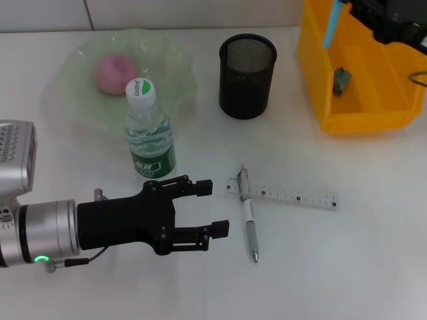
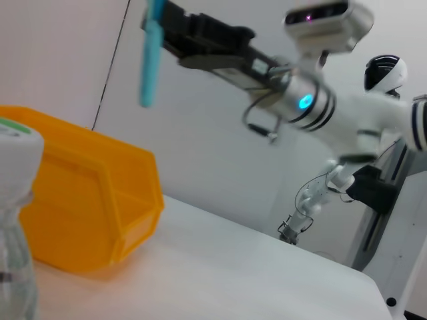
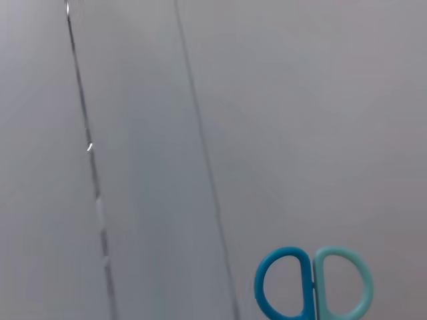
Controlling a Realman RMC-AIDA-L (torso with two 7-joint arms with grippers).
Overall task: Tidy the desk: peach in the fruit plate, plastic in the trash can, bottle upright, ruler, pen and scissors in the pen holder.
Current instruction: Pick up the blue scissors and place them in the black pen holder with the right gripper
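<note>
My left gripper [image 1: 215, 208] hovers open and empty low over the desk, just in front of the upright water bottle [image 1: 150, 130] and to the left of the pen [image 1: 249, 223]. That pen lies across one end of the clear ruler [image 1: 293, 195]. High at the back right, my right gripper [image 1: 348, 8] is shut on the blue-handled scissors [image 1: 331, 25], which hang over the yellow trash can [image 1: 373, 117]. The same scissors [image 2: 151, 57] show in the left wrist view, and their handles [image 3: 313, 283] in the right wrist view. A pink peach [image 1: 115, 73] lies in the green fruit plate [image 1: 73, 93]. The black mesh pen holder [image 1: 247, 67] stands upright.
A dark crumpled piece of plastic [image 1: 342, 80] lies inside the trash can. The bottle stands at the near rim of the plate. The pen holder is between plate and trash can, behind the ruler and pen.
</note>
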